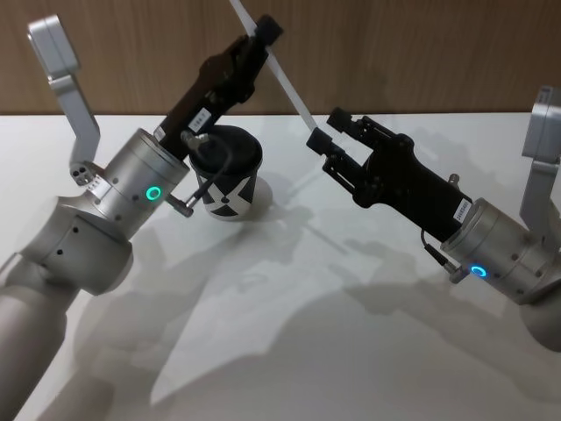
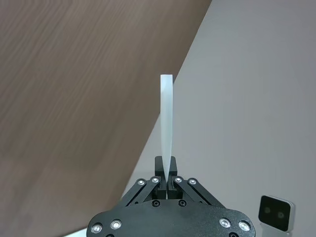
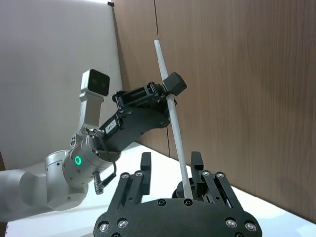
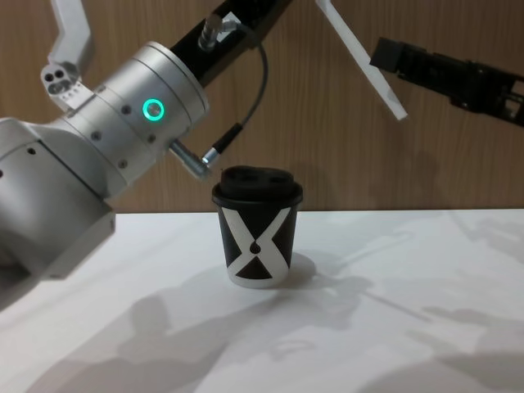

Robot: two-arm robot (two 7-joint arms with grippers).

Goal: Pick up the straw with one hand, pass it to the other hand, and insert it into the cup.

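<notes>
I find the straw [image 1: 285, 83] off the table [image 1: 307, 333] and in the air, held by the left gripper [image 1: 266, 32], which is clenched on it somewhat above its middle. The left wrist view confirms the pinch, with the straw running straight out from between the closed jaws. The right gripper [image 1: 326, 130] stands released. In the right wrist view the straw passes between its two spread fingers [image 3: 145, 165], nearer one than the other, and I cannot tell whether it touches that one. The straw's long axis is steeply tilted: its upper end leans toward the robot's left and its lower end slants down to the right, ending at the right gripper's fingertips. The cup [image 1: 230, 197] stands upright on the table with its lid [image 4: 258, 182] on, under the left gripper's body. The straw's lower end is therefore above the cup and off to its right, pointing away from it. I judge the handover to be at its exchange point, with the left arm alone bearing the load. The left arm is also much the nearer to the cup. By my assessment, insertion requires the right gripper to back clear of the straw. The left arm must then bring the straw upright and carry its lower end leftward and down onto the lid. I cannot make out the lid's opening well enough to confirm where it lies.
</notes>
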